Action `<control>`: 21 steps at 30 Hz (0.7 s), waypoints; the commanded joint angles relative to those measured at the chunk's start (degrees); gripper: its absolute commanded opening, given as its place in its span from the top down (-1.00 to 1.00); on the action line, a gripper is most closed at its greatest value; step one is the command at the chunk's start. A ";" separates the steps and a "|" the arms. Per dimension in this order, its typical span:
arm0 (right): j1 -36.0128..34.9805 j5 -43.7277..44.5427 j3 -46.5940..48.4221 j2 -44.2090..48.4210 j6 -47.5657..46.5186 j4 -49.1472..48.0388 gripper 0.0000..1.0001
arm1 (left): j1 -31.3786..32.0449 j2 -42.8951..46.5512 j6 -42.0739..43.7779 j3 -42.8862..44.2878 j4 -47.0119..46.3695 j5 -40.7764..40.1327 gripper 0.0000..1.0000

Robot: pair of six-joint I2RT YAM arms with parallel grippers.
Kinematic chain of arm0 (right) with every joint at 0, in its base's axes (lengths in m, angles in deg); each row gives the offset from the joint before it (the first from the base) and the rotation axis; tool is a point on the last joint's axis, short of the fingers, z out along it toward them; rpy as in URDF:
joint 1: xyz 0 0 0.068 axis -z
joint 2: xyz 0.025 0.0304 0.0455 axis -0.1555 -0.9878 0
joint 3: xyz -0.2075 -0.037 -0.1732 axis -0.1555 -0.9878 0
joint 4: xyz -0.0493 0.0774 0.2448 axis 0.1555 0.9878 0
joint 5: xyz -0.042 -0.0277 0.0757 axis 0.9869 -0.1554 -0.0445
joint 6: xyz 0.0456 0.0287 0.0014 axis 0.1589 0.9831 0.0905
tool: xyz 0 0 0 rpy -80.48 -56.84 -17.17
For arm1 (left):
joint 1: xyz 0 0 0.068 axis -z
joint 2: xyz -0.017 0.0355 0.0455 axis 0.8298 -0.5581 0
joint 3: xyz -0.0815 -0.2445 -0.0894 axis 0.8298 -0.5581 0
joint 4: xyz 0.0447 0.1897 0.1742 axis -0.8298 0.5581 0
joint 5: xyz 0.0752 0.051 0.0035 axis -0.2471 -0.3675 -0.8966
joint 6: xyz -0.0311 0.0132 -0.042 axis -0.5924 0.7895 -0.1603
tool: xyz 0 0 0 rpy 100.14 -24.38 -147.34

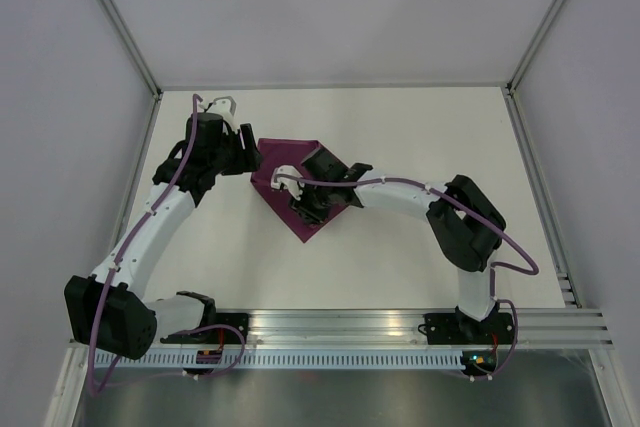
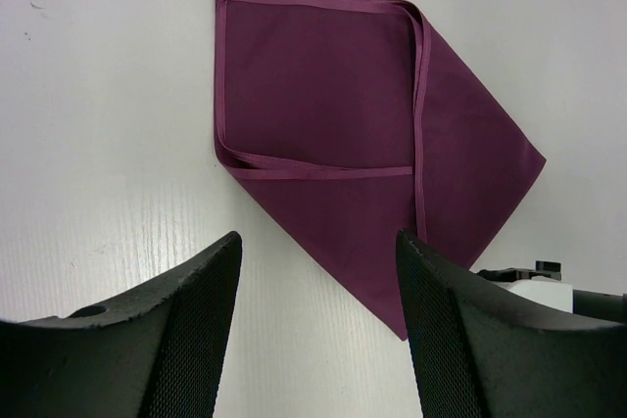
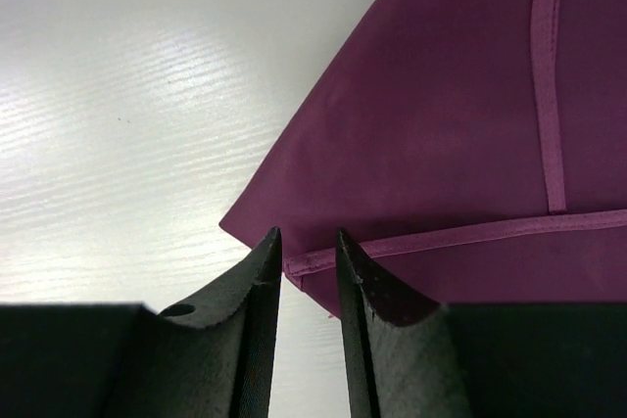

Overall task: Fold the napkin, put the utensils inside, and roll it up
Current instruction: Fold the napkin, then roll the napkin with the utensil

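The napkin [image 2: 323, 85] lies flat on the bench [image 2: 108, 95], partly folded, with its hemmed corners turned inward. It is just ahead of my left pincer [image 2: 318, 242], which is wide and holds nothing. My right pincer [image 3: 309, 237] is narrow. The napkin's hemmed edge lies between its tips, but I cannot tell if they pinch it.

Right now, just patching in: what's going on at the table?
The dark magenta-purple cloth napkin lies folded flat on the white table, hemmed flaps turned over onto it. The right end effector is down at one folded hem edge, fingers nearly closed around it; whether it grips is unclear. The left end effector is open beside the napkin, holding nothing. No utensils are in view.
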 commanded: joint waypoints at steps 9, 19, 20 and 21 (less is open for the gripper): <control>11.29 -3.17 4.77 6.03 7.13 -0.89 0.32 | 0.13 5.68 -2.14 -3.93 -8.92 3.72 -0.39; 36.08 -10.81 4.94 10.61 12.40 -0.27 0.32 | 25.95 -0.18 7.07 -7.28 -17.46 -22.18 -0.46; 37.75 -12.73 5.21 10.43 12.84 -0.10 0.32 | 29.80 -1.51 7.87 -7.11 -17.72 -24.20 -0.51; 40.55 -13.71 5.30 10.35 13.10 0.08 0.32 | 31.84 -3.00 8.66 -6.85 -18.51 -27.35 -0.53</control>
